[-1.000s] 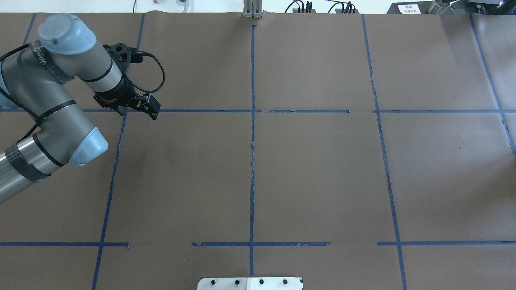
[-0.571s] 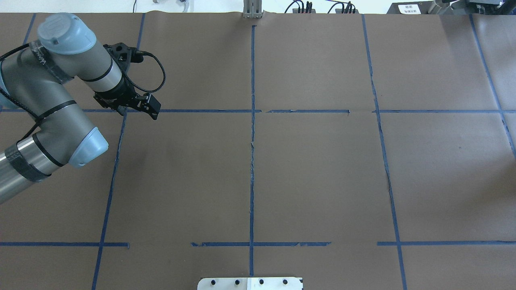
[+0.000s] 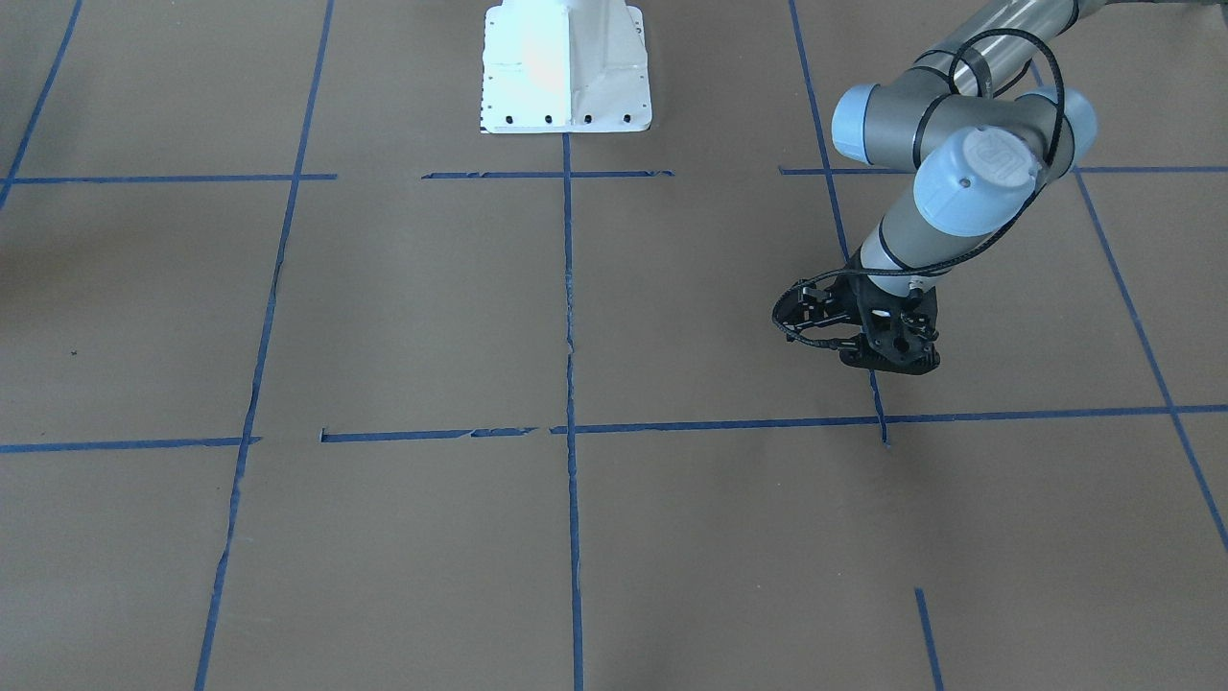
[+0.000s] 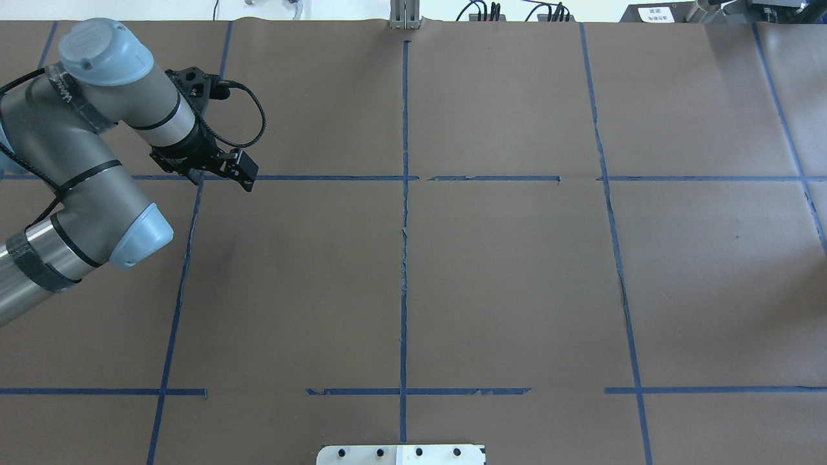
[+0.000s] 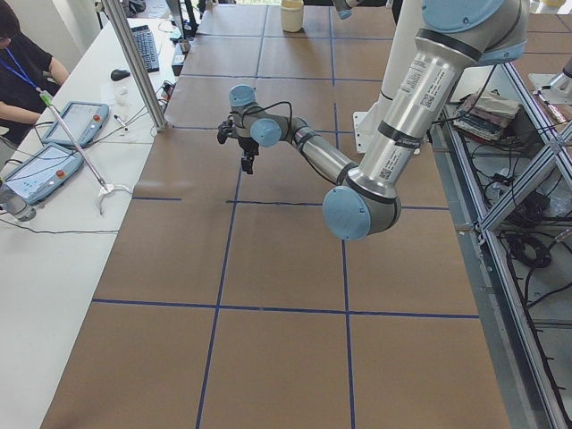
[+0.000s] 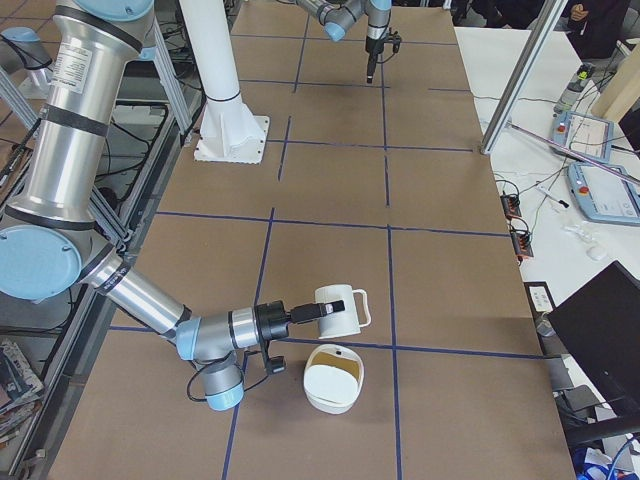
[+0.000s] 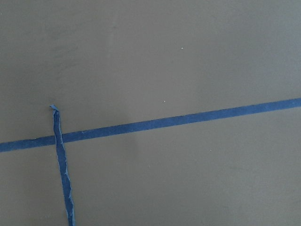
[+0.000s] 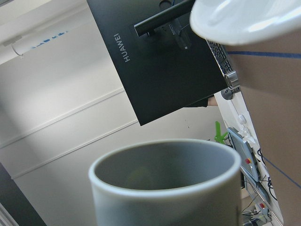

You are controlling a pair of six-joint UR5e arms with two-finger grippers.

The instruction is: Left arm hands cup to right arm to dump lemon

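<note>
The cup (image 6: pixel 340 310), a white mug with a loop handle, is at the tip of my right gripper (image 6: pixel 312 311), tipped on its side above the table. In the right wrist view its grey inside (image 8: pixel 164 174) fills the lower frame, so the gripper is shut on it. I see no clear lemon in the cup. A dull yellow patch shows inside a white bowl (image 6: pixel 334 378) just below the cup. I cannot tell if it is the lemon. My left gripper (image 4: pixel 244 175) is far away over a tape crossing, empty, its fingers apart; it also shows in the front view (image 3: pixel 887 363).
The white bowl's rim (image 8: pixel 244 21) shows at the top right of the right wrist view. A white robot base (image 3: pixel 564 67) stands at the table's edge. A black monitor (image 6: pixel 600 310) and tablets sit on the side table. An operator (image 5: pixel 22 67) sits by the left end.
The left arm has shifted only very slightly. Its gripper stays over the same tape crossing.
</note>
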